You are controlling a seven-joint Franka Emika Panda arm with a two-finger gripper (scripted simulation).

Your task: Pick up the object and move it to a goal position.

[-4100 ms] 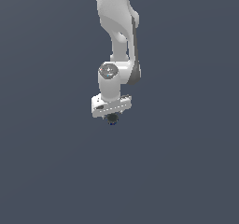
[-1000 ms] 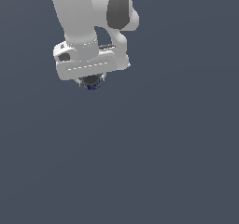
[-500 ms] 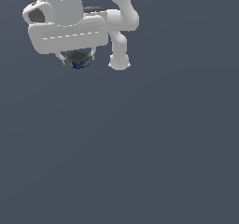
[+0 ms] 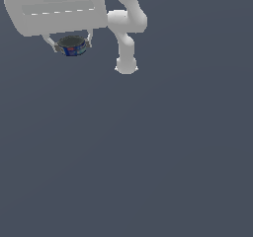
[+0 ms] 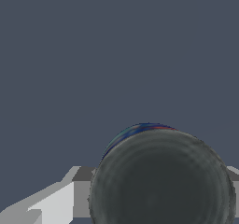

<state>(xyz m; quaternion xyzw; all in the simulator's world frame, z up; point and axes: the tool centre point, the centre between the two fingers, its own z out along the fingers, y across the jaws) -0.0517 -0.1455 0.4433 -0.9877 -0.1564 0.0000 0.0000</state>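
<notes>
The object is a small squat can with a dark grey-black top and a blue side with green and red marks. It sits between the two fingers of my white gripper at the upper part of the exterior view's left, held up off the grey floor. The gripper is shut on it. In the wrist view the can's dark round top sits close up at the lower right, with a blue rim edge showing and a grey finger beside it.
The white arm's base stands on the flat grey floor to the exterior view's right of the gripper. Nothing else shows on the floor.
The gripper with the can has moved further toward the exterior view's upper left and closer to the camera, so it looks larger. The can stays held between the fingers.
</notes>
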